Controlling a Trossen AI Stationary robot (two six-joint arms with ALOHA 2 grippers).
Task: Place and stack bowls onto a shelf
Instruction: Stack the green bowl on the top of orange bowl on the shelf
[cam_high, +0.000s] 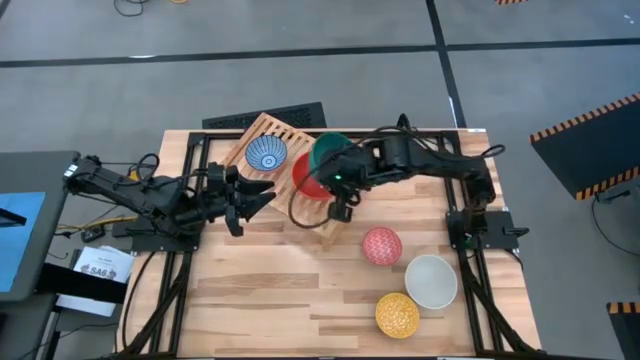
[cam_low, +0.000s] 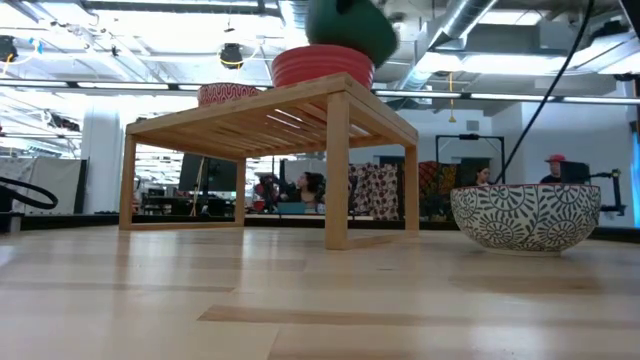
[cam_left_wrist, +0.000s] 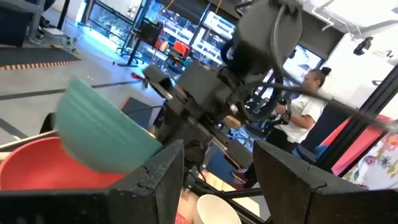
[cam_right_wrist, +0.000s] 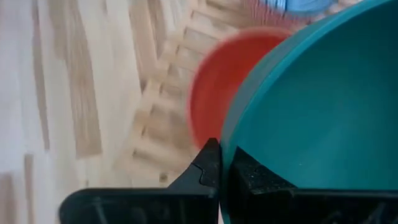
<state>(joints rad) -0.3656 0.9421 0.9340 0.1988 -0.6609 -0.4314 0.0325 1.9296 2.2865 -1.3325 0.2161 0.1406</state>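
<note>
1. Six bowls are on my feeds in all, spread over the plank tabletop (cam_high: 260, 300) and the slatted shelf (cam_high: 262, 131) near its far edge.
2. On the shelf I see the blue-white bowl (cam_high: 266, 154) and the red bowl (cam_high: 308, 178); the right arm and the teal bowl cover part of the red one from above.
3. My right pincer (cam_right_wrist: 221, 163) is clamped on the rim of the teal bowl (cam_high: 327, 152), one finger on each side of the wall, holding it tilted just above the red bowl. In the low view the teal bowl (cam_low: 350, 28) is cut off at the frame's top.
4. My left pincer (cam_high: 262, 197) sits beside the shelf with its fingers (cam_left_wrist: 155, 180) apart, holding nothing.
5. Well apart from the shelf, the white bowl (cam_high: 431, 281), the pink-red bowl (cam_high: 381, 246) and the yellow bowl (cam_high: 397, 314) rest on the tabletop near the right arm's base.
6. Behind the tabletop a person (cam_left_wrist: 308, 112) shows, partly hidden by the right arm.
</note>
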